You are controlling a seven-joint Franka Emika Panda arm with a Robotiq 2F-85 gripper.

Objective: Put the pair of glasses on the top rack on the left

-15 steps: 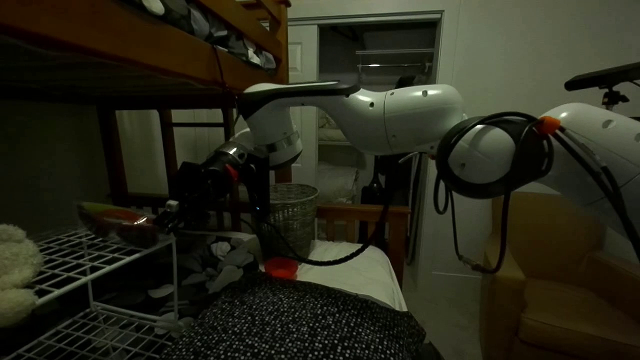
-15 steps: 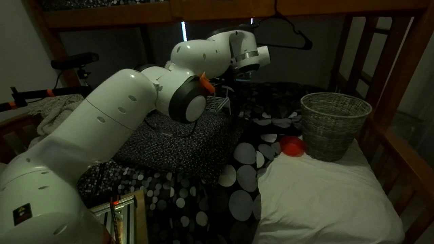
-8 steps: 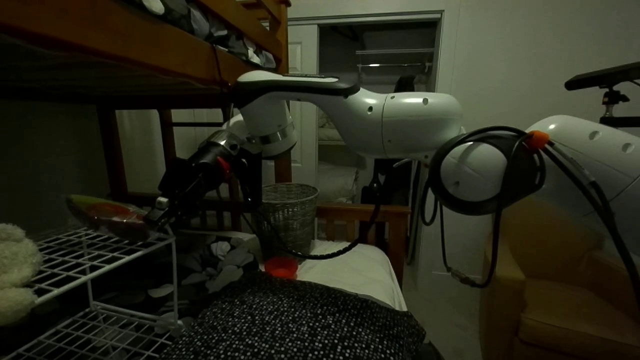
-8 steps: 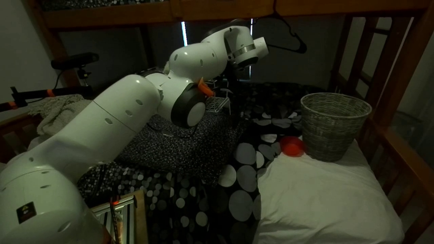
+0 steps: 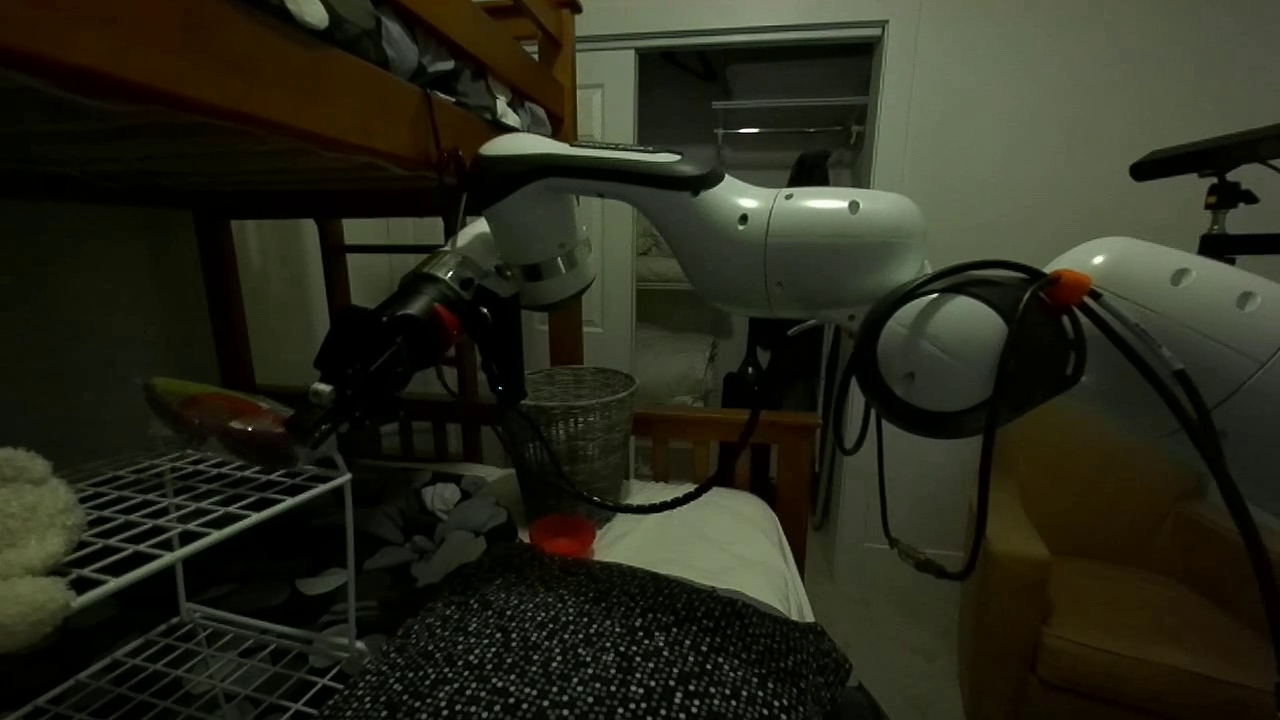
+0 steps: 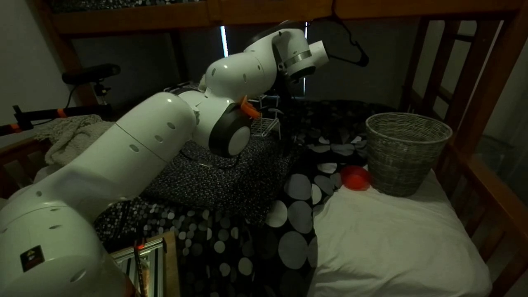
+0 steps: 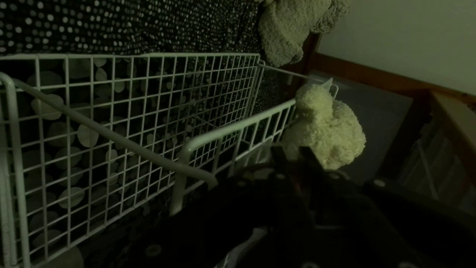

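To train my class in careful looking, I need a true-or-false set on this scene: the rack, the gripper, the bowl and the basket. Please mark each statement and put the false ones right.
1. The white rack has wire shelves. True.
2. In an exterior view, the gripper holds a red-and-green item. True; what it is cannot be made out.
3. That item lies on the lower shelf. False: it is up near the top shelf.
4. A bowl sits beside the basket. True.
5. The bowl is blue. False: it is red in both exterior views.
6. The basket lies on its side. False: it stands upright.
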